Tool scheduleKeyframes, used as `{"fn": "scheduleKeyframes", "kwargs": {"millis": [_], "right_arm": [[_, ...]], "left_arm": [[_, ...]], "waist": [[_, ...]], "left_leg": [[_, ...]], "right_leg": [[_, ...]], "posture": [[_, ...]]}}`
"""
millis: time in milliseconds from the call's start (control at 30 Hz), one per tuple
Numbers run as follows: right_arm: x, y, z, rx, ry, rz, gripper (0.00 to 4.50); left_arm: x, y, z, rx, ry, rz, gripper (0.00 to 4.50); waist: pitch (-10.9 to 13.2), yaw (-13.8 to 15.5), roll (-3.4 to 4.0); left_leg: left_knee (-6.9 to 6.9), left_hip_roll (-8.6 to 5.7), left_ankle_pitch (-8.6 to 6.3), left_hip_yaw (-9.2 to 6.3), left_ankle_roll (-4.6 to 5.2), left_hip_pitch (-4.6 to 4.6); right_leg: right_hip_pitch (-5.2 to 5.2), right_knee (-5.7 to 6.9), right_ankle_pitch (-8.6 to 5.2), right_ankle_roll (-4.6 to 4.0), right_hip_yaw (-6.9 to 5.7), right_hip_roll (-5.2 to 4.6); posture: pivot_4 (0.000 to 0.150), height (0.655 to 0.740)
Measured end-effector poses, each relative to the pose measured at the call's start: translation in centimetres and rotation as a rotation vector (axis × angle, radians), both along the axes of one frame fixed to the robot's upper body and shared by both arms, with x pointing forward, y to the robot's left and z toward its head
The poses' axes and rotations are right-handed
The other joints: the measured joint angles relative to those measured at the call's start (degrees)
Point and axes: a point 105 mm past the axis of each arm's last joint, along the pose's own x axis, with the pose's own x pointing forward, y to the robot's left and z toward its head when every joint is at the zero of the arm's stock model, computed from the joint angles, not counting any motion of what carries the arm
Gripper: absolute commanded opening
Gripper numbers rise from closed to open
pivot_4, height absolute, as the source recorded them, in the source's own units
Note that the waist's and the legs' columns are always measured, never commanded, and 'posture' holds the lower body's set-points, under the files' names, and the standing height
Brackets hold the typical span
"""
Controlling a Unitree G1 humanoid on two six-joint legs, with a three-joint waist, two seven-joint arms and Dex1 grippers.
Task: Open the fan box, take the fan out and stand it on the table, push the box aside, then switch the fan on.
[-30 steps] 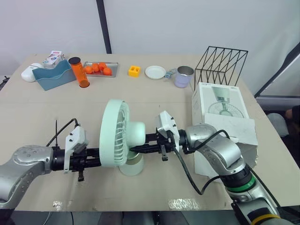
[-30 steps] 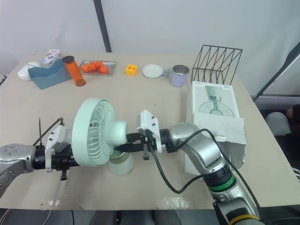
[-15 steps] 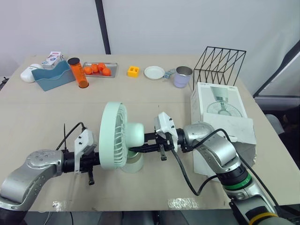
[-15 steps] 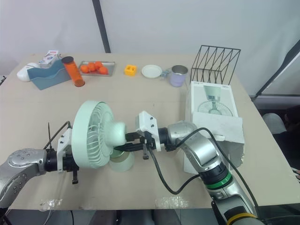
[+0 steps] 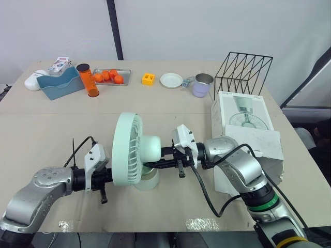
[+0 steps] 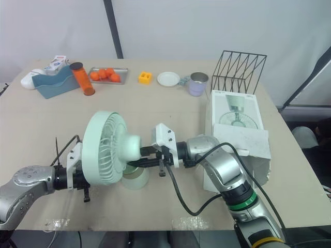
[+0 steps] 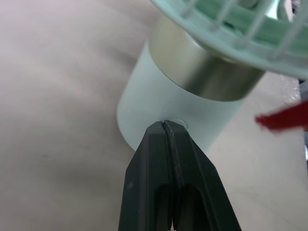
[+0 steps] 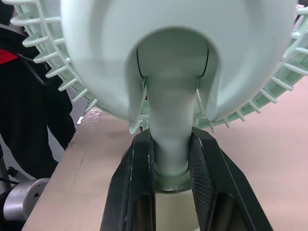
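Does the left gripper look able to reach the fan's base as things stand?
Probably yes. The shut left gripper has its tip at the base with nothing between them. The right gripper clamps the fan by its neck from the opposite side, out of its way.

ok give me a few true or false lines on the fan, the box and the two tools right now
1. The pale green round fan stands upright on the beige table. True.
2. The right tool clamps the fan's stem. True.
3. The left tool is wide open. False: it is shut, tip at the fan's base.
4. The white cardboard fan box sits on the robot's left. False: it sits on the right, near the black wire basket.
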Motion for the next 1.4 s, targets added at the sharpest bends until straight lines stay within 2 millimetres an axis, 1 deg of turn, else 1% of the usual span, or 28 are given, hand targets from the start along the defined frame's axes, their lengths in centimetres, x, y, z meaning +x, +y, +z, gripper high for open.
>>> {"fn": "scheduleKeyframes", "kwargs": {"millis": [800, 1400], "right_arm": [[0.07, -0.13, -0.12, 0.001, 0.005, -0.011, 0.41], [0.02, -0.11, -0.14, 0.003, 0.005, -0.007, 0.41]], "left_arm": [[-0.28, -0.30, 0.00, -0.011, 0.006, -0.008, 0.03], [-0.48, -0.08, 0.02, -0.018, -0.015, -0.008, 0.03]], "waist": [[-0.01, 0.09, -0.01], [-0.01, 0.06, -0.01]], "left_leg": [[0.04, -0.05, 0.00, -0.03, 0.00, 0.22], [0.02, -0.03, 0.00, -0.04, 0.01, 0.30]], "right_leg": [[0.32, -0.01, -0.01, 0.04, -0.03, -0.05], [0.41, -0.03, -0.01, 0.05, -0.03, -0.03]], "posture": [[0.150, 0.7400], [0.150, 0.7400]]}}
